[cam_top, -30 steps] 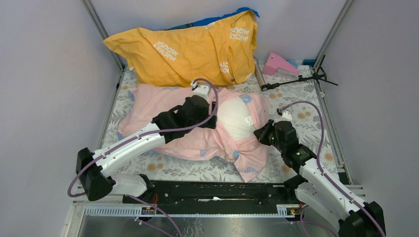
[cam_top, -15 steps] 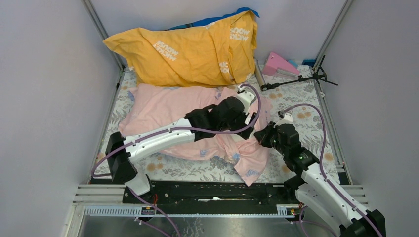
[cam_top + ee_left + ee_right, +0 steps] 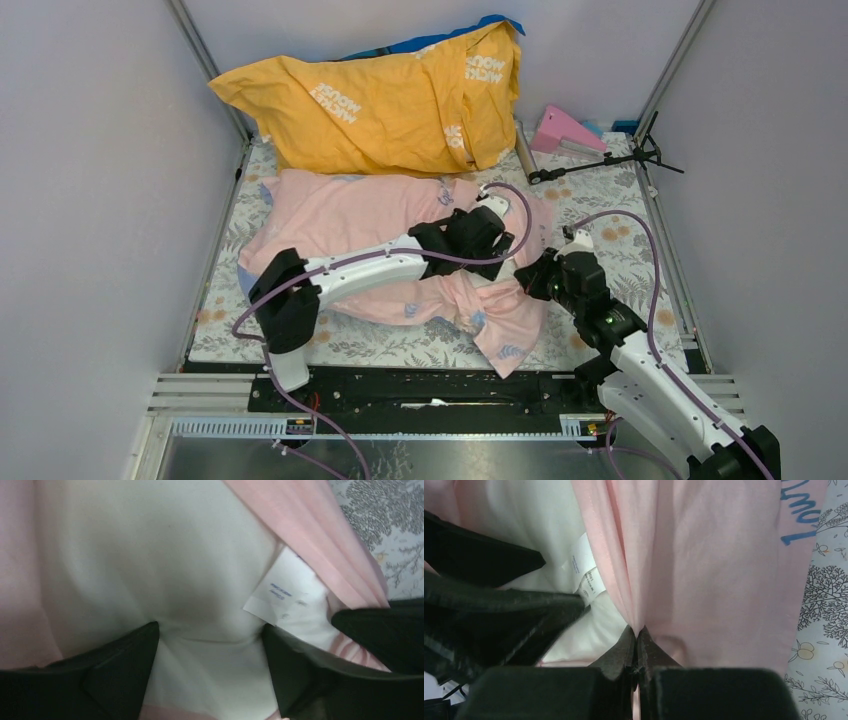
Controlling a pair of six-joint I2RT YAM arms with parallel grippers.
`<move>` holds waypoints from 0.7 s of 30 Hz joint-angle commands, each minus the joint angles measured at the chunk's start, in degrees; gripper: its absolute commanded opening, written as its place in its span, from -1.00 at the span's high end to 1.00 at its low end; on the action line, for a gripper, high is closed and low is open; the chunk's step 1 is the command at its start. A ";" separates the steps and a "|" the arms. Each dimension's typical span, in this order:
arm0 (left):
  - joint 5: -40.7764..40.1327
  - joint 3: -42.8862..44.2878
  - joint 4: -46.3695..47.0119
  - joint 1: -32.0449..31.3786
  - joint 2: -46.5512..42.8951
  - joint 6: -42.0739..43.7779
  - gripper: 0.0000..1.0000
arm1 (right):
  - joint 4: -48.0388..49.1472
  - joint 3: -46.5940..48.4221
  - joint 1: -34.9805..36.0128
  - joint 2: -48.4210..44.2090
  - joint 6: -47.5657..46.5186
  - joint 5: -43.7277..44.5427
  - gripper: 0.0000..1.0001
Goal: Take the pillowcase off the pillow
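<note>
While right gripper (image 3: 636, 630) pinches one fold of single pink pillowcase (image 3: 704, 580) tight, right of counter (image 3: 610, 205) centre, left gripper (image 3: 210, 630) sits spread wide, both jaws pressing one white pillow (image 3: 150, 555) mid-counter (one tag (image 3: 282, 592) showing). One yellow-orange cushion (image 3: 380, 95) along far edge.

The top external camera sits high above and behind the arm bases, looking down and forward over the whole table (image 3: 620, 215) from well back. The left wrist camera looks past the left gripper (image 3: 207, 640), very close to the white pillow (image 3: 150, 555). The right wrist camera, just as close, looks past the right gripper (image 3: 636, 632) at the pink pillowcase (image 3: 704, 565). Both wrist views share the pillow's small tag (image 3: 280, 592) and the pink hem beside it.
</note>
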 commanded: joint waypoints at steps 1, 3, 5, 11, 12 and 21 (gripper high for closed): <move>-6.31 -1.81 -6.81 1.60 2.78 -4.63 -0.34 | -2.98 -0.68 -0.29 -0.49 -1.10 -0.60 1.00; -7.13 -3.63 -5.47 2.83 1.36 -5.77 0.28 | -3.86 -0.96 -0.29 -0.57 -1.44 -0.10 1.00; -8.99 -5.17 -4.18 3.60 -0.90 -6.52 0.63 | -5.33 -1.19 -0.31 -0.87 -1.63 0.85 1.00; -15.58 -7.95 -1.24 4.83 -9.08 -7.23 1.00 | -7.99 -3.13 -0.29 -1.70 1.60 2.15 0.91; -16.06 -8.74 -0.47 5.45 -10.57 -7.41 1.00 | -8.02 -3.57 -0.29 -1.41 2.48 2.23 0.90; -10.53 -17.00 8.27 15.37 -29.05 -9.05 1.00 | -5.46 -6.08 -0.29 3.83 5.94 -0.53 0.88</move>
